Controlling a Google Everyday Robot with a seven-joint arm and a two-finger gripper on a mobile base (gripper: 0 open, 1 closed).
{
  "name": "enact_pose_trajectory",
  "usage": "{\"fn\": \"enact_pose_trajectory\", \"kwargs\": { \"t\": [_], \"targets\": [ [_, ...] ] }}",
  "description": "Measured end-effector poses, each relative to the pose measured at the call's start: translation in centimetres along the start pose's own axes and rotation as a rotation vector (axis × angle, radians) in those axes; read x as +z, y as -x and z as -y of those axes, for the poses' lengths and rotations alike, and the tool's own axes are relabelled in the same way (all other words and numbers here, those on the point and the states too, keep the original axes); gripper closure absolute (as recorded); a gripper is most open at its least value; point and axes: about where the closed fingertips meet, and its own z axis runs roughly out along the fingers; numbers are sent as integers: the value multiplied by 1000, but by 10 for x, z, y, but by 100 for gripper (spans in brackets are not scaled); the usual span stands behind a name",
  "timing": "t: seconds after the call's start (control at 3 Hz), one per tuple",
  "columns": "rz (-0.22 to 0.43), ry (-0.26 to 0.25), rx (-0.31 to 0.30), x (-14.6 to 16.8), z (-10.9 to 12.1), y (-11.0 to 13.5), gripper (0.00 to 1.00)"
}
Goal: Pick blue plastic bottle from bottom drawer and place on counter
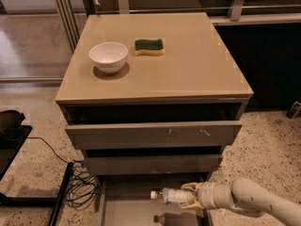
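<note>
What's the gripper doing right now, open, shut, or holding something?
The gripper is shut on the bottle, low over the bottom drawer.

The beige surface [188, 74] bears a white bowl [108, 55] and a green sponge [149, 46] near it. Below, the pincer [189, 195] apparently clasps the bottle [170, 195] over the bottom drawer [127, 213].
</note>
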Motion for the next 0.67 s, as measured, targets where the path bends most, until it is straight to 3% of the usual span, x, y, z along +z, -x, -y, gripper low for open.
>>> {"fn": "enact_pose_trajectory", "kwargs": {
  "t": [0.67],
  "targets": [
    [-43,-71,-123,-91,18,87,100]
  ]
}}
